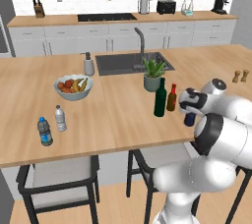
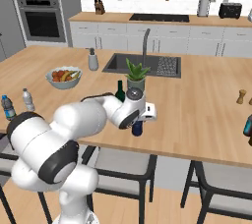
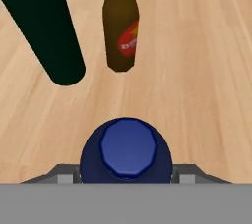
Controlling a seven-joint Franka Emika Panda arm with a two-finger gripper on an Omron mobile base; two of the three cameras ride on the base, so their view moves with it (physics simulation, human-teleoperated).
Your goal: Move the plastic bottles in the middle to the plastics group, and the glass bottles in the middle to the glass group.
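Pincer (image 3: 126, 176) straddles the navy-blue bottle (image 3: 126, 155) from above, fingers flanking it; grip cannot be told.

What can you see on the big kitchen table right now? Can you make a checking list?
Surface: wooden island counter with sink.
Job's things: navy-blue bottle upright under the gripper; green bottle and amber bottle upright beside each other; two water bottles on the counter's left.
Clutter: fruit bowl, soap dispenser, potted plant, salt and pepper shakers.
Gripper: fingers either side of the navy-blue bottle; grip cannot tell.
Cables: nothing seen.
Surroundings: chairs, back counter with toaster.
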